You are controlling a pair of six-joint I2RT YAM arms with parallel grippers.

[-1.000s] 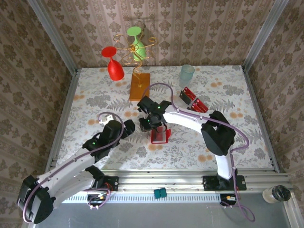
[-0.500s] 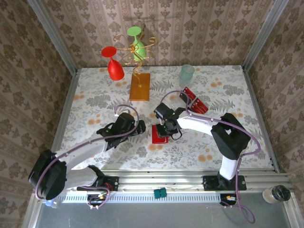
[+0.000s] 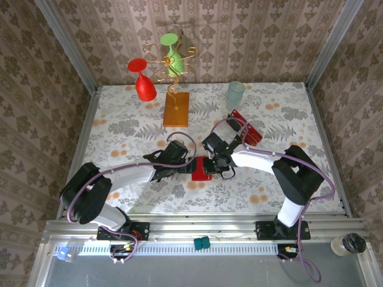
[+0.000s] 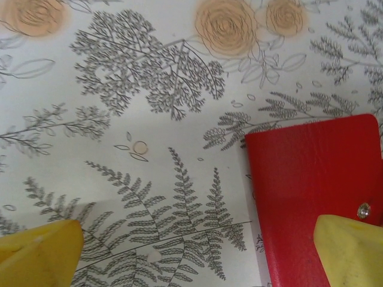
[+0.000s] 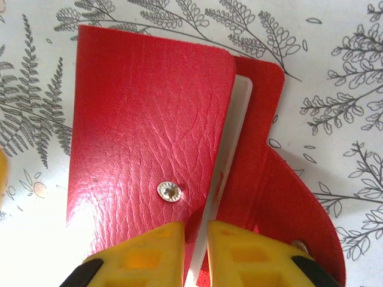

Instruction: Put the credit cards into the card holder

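**Card holder [image 3: 200,170] pinched by right claw [image 5: 194,242] on floral desk [image 3: 119,119]**

The red card holder lies near the middle of the desk, between the two arms. The right claw's yellow fingers [image 5: 143,254] are drawn close together on the edge of its upper flap, just below the snap stud [image 5: 170,191]. That flap sits slightly askew, baring a pale inner pocket [image 5: 236,125]. The left claw [image 4: 191,257] stands wide apart and holds nothing, with one fingertip over the holder's corner. The credit cards [image 3: 244,128] lie fanned behind the right arm, near a pale tumbler [image 3: 234,92]. An orange-brown block [image 3: 176,109] carrying gold wire stands at the back.
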